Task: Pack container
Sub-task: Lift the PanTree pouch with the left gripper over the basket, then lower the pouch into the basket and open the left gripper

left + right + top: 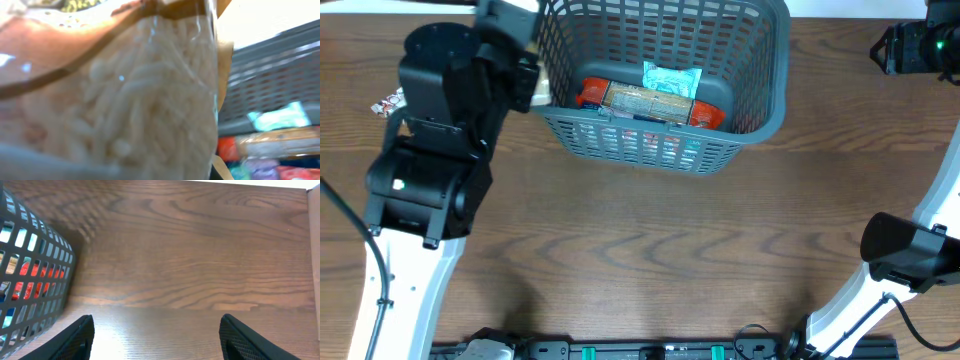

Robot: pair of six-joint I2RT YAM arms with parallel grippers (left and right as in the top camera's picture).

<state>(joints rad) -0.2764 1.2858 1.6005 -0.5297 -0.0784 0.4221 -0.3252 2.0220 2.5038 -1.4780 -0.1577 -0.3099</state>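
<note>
Farthest left in the overhead view, the crumpled red-and-white end of a packet lies on the wooden table (650,260), partly cut off by the left arm, and its print is too small to read. Next to it the left arm's black housing covers most of its own wrist. The left gripper (528,72) sits at the container's left rim with its fingertips hidden from above. Its jaws are closed, and a clear packet (130,100) of pale, noodle-like pieces fills nearly the whole left wrist view, blurred and pressed close to the lens. It appears clamped, although no finger shows in that picture. From above only a cream sliver (542,88) of the packet shows beside the gripper, and whether it hangs over or outside the rim cannot be told.

The container (760,110), a dark grey slotted basket, stands at the far middle of the table with its far edge cut off by the frame. Inside it a tan packet (645,100) with orange-red ends lies, with a teal packet (672,78) behind. What lies beneath them is hidden. The left wrist camera catches the lattice wall (280,75) and the same colours, out of focus.

To the right, the right gripper (155,335) hangs over bare wood with its jaws spread and nothing between them. Only its fingertips (80,340) show. The basket wall (30,280) is at its left, apart from it.
</note>
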